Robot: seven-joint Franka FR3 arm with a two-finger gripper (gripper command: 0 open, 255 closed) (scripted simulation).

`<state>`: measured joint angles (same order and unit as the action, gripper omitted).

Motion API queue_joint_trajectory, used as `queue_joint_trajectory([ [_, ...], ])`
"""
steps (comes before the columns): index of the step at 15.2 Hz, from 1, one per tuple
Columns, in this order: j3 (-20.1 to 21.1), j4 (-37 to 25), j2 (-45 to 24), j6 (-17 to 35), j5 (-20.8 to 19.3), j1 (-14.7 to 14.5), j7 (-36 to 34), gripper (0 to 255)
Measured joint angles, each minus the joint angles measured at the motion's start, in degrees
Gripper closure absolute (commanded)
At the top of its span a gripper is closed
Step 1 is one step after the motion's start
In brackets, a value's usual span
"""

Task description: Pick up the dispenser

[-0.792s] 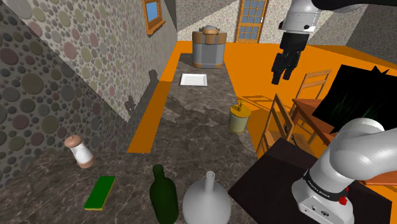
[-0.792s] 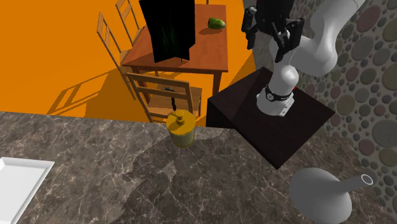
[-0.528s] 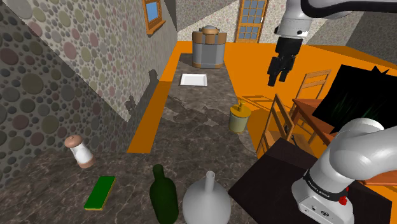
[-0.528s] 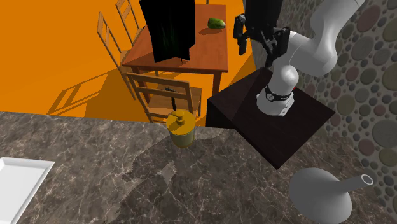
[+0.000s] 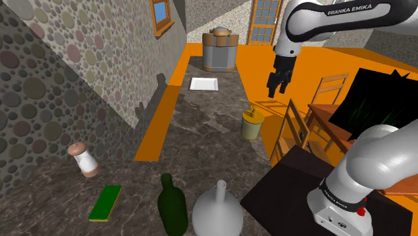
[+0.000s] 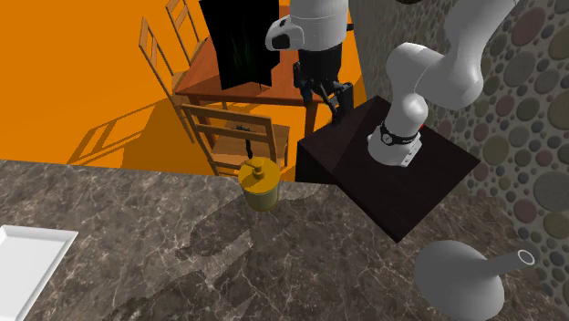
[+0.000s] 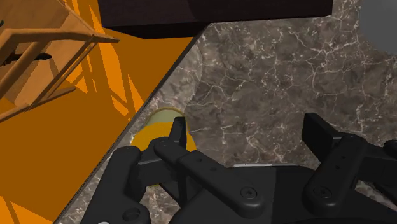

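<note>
We see the dark marbled bench [image 5: 201, 144] running along a pebble-patterned wall [image 5: 80, 60], with an orange floor [image 6: 82, 82] beyond its edge. The yellow dispenser [image 5: 252, 125] stands upright near the bench's right edge in the shoulder view, close to a wooden chair [image 6: 228, 117]. Our gripper [image 5: 276, 87] hangs in the air above and beyond it, fingers spread apart, holding nothing.
</note>
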<state>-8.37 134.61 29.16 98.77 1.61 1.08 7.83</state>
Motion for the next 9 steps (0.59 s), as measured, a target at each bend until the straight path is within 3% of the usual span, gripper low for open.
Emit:
queue_joint_trajectory([
  [9, -4.02, -5.30, -18.50, 11.04, 1.24, 0.44, 6.12, 0],
])
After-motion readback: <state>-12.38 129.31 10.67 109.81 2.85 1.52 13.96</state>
